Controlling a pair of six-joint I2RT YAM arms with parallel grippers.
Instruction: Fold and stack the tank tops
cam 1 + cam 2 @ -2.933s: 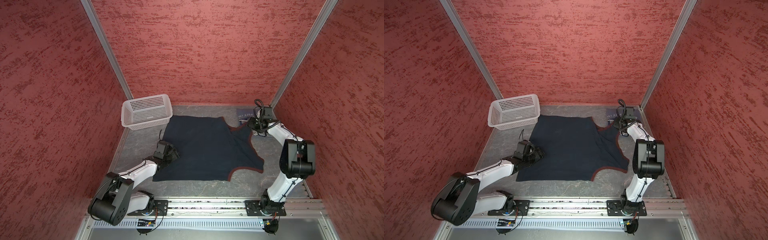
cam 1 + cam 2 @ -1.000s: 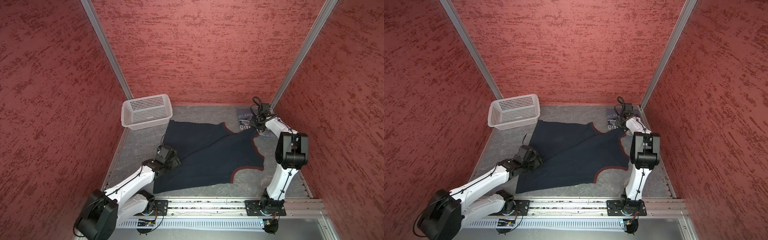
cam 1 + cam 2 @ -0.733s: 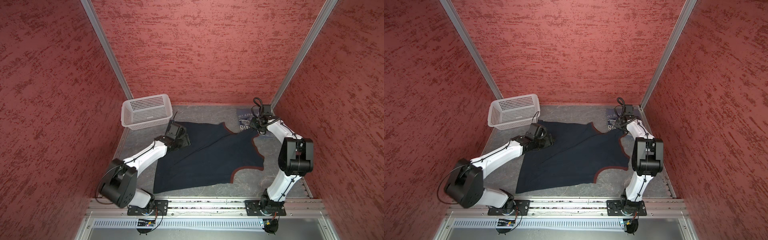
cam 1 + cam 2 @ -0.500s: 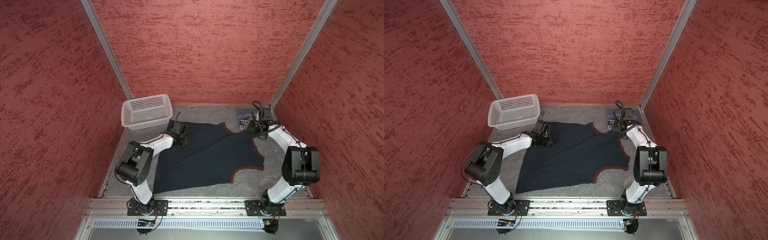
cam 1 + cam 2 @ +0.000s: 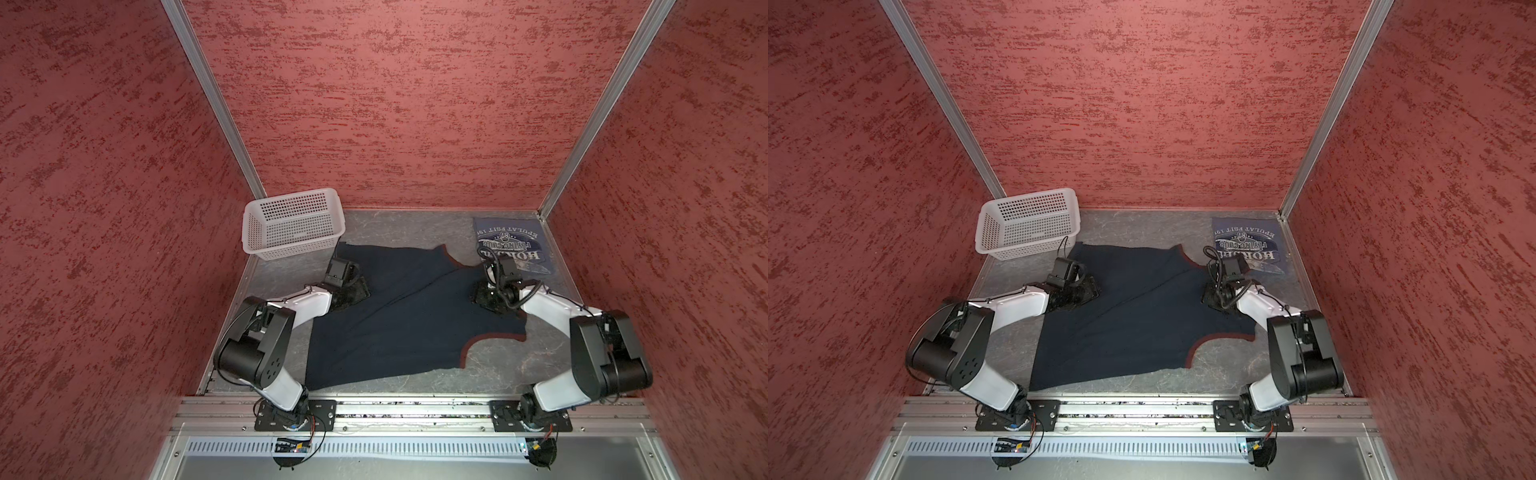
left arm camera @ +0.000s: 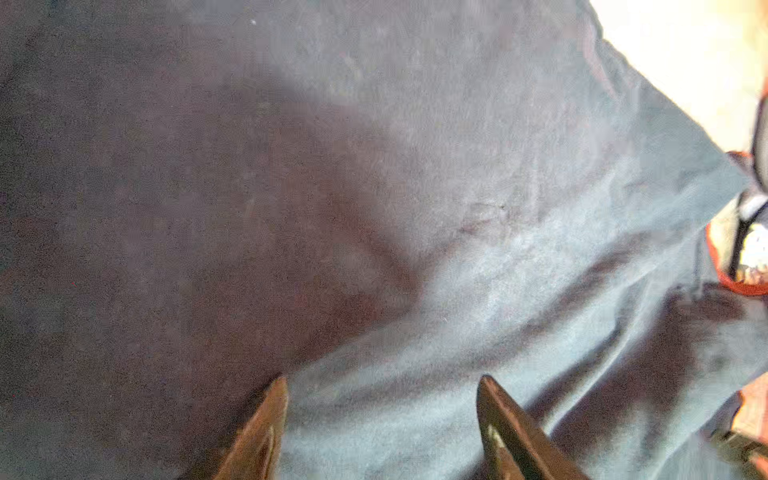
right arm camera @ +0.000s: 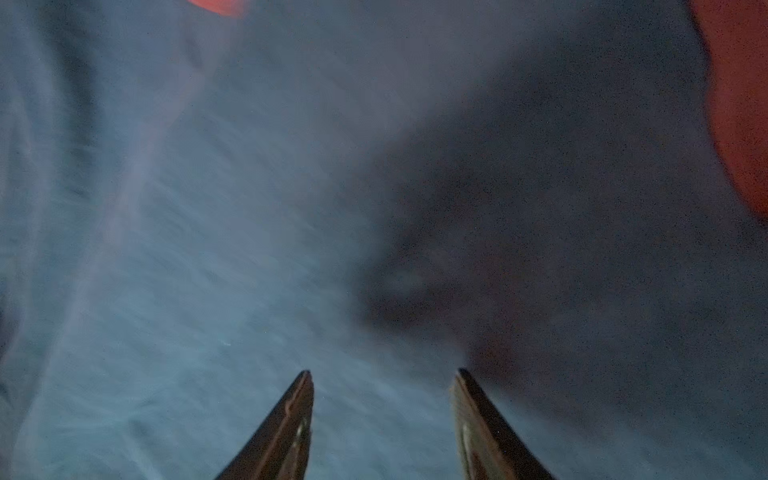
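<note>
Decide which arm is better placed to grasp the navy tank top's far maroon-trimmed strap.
Right, probably: the right hand is open over the navy tank top close to that strap; the left hand, also open, is across it, by the basket.

We read print on one item only, the grey-blue tank top [image 5: 519,237]. It lies upside down and shows "87", "FLYING CLUB" and large letters beginning "HOR". The rest is illegible.

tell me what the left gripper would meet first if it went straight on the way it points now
Most likely the navy tank top: the left gripper, jaws open, points at its cloth, which fills the wrist view ahead of it. How close the tips are to the cloth is unclear.
</note>
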